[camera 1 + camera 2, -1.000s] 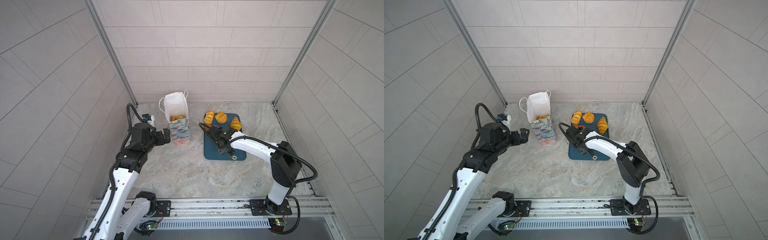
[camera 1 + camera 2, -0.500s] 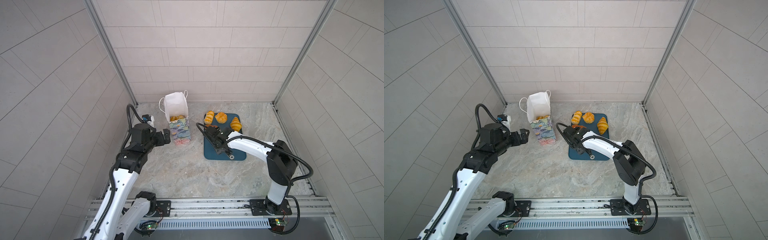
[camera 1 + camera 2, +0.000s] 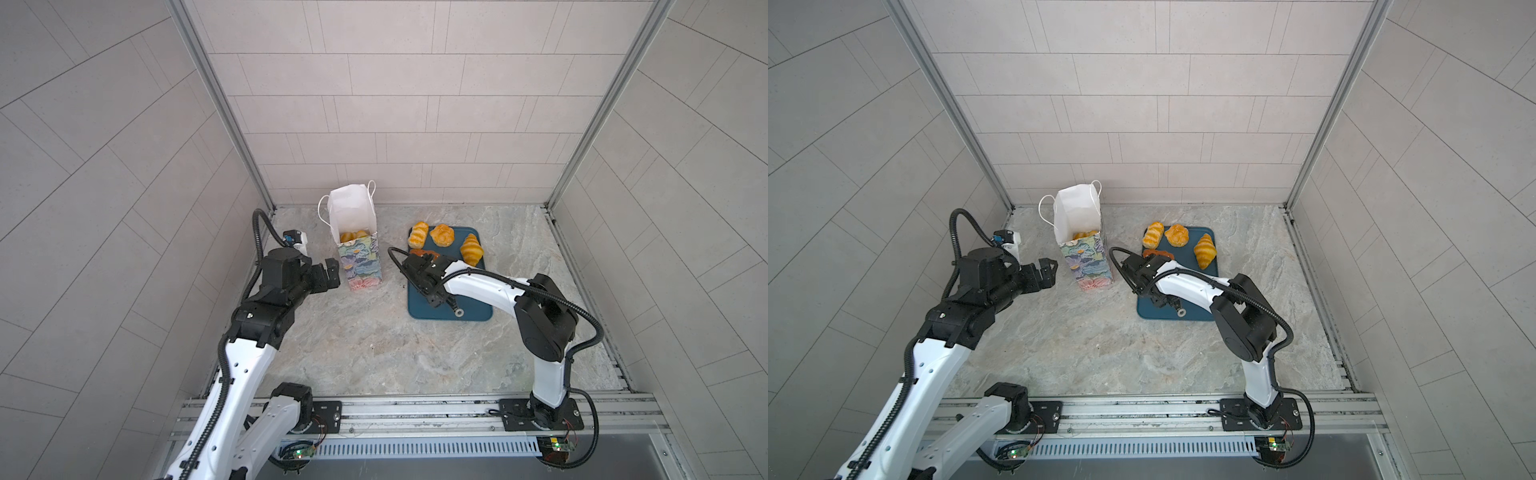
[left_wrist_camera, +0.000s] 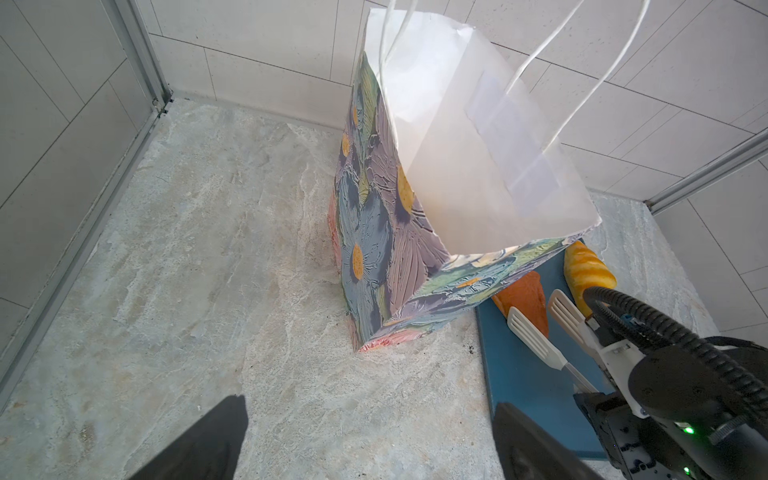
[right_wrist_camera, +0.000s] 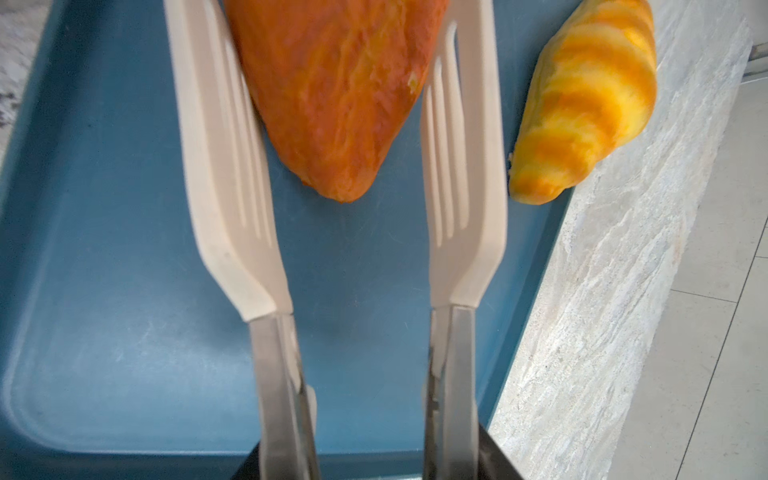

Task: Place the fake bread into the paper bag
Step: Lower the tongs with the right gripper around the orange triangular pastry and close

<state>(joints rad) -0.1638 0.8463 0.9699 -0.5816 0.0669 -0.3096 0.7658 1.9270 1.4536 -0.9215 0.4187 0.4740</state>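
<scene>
Fake bread (image 3: 441,235) is split between two places. Some golden pieces (image 3: 353,236) are seen low inside the paper bag (image 3: 360,266). Four more lie on the teal tray (image 3: 469,309): striped roll (image 3: 418,234), round roll (image 3: 1176,235), croissant (image 3: 471,249) and dark orange triangular piece (image 5: 332,91). The bag stands upright and open-mouthed on the worktop (image 3: 374,345), just beside the tray.

Step in hand, as judged: the triangular piece is being grasped with tongs (image 5: 224,174). The tongs' metal arms are clamped in the right end effector (image 3: 426,268), which is about half closed. The white slotted tips sit on either side of the piece. Firm contact cannot be confirmed because of blur. The piece appears to rest on the tray, not yet lifted.

The left end effector (image 3: 328,275) is spread fully and holds nothing. It hovers near the bag's printed side without touching it.

Next move, as judged: the tongs need squeezing tighter, since a glossy piece may slip. The piece then has to be raised, carried above the bag's rim and released into the mouth. The bag may need steadying.
</scene>
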